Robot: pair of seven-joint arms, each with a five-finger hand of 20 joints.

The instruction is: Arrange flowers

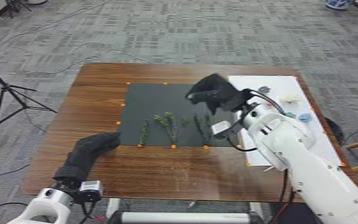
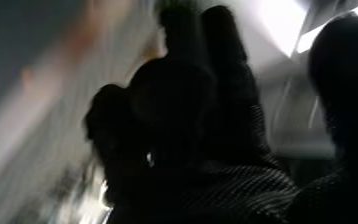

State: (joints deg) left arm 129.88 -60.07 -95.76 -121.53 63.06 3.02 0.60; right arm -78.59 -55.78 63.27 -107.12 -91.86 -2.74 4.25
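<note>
Nearest, the left hand [image 1: 94, 147] has its fingers loosely straight over the counter [image 1: 158, 175]. Beyond them, green stems [image 1: 169, 129] lie on the dark mat [image 1: 156, 97]. Farther, the right hand's [image 1: 214, 93] fingers extend, thumb apart; any hold, I cannot tell.

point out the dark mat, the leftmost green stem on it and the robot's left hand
dark mat [image 1: 149, 100]: head view, bare upper left part
leftmost green stem [image 1: 144, 133]: head view, middle of its length
left hand [image 1: 94, 146]: head view, back of the glove
</note>
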